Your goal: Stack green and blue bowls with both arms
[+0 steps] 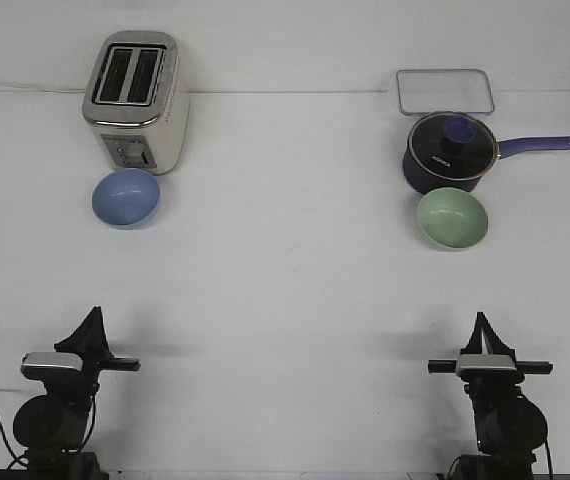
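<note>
The light blue bowl (126, 197) sits upright on the white table at the back left, just in front of the toaster. The pale green bowl (452, 218) sits upright at the back right, just in front of the saucepan. Both bowls look empty. My left gripper (92, 318) rests low at the near left, far from the blue bowl. Its fingers meet in a point and hold nothing. My right gripper (481, 322) rests low at the near right, well short of the green bowl, fingers also together and holding nothing.
A cream and silver toaster (135, 100) stands right behind the blue bowl. A dark navy lidded saucepan (449, 152) with a purple handle pointing right stands behind the green bowl. A clear rectangular lid (445, 90) lies behind the saucepan.
</note>
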